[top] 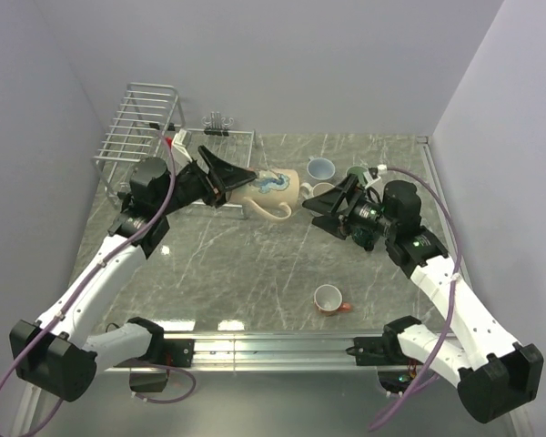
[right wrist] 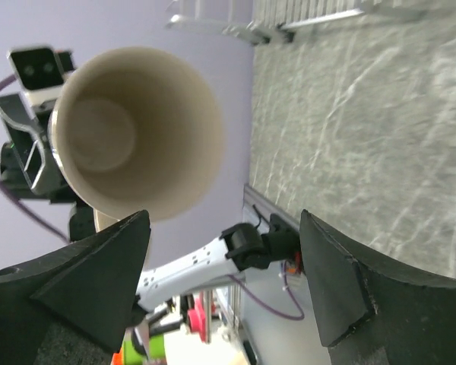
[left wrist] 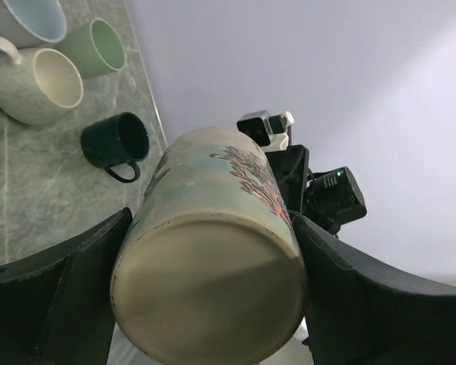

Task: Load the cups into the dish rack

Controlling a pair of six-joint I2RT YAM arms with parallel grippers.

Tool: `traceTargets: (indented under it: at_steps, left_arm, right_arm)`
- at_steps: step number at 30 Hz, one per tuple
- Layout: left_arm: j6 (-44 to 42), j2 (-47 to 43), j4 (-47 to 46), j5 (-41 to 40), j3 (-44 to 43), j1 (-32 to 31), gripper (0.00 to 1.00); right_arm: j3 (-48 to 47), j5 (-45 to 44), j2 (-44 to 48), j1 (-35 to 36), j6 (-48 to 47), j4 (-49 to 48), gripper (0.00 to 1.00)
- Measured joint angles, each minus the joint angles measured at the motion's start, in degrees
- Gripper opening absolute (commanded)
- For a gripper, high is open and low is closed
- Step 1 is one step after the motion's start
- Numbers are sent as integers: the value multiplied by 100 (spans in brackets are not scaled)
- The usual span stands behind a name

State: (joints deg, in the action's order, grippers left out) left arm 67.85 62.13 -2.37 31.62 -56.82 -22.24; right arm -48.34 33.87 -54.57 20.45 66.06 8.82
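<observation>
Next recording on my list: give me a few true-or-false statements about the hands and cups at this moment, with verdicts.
1. The left hand grips the beige mug. True.
2. The right hand is clamped on that mug too. False: its fingers stand open, clear of the rim.
3. The orange-red cup sits in the dish rack. False: it stands on the table, near the arm bases.
4. The beige mug is held on its side. True.
</observation>
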Motion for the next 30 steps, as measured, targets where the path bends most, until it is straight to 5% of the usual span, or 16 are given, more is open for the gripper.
traceTargets:
  at_steps: [7,24,30]
  left_arm:
    - [-459,448,807,-122,-603,129,0]
    - [-2500,4483,4190,-3073,-6148,470,0]
    - [-2625,5488,4712,-3722,-6878,485,0]
  right_arm:
    - [33,26,-140,-214,-57,190,86]
    - [-304,-28,859,-575,-1211,2236,83]
    - [-382,-28,1440,-577,-1602,3104,83]
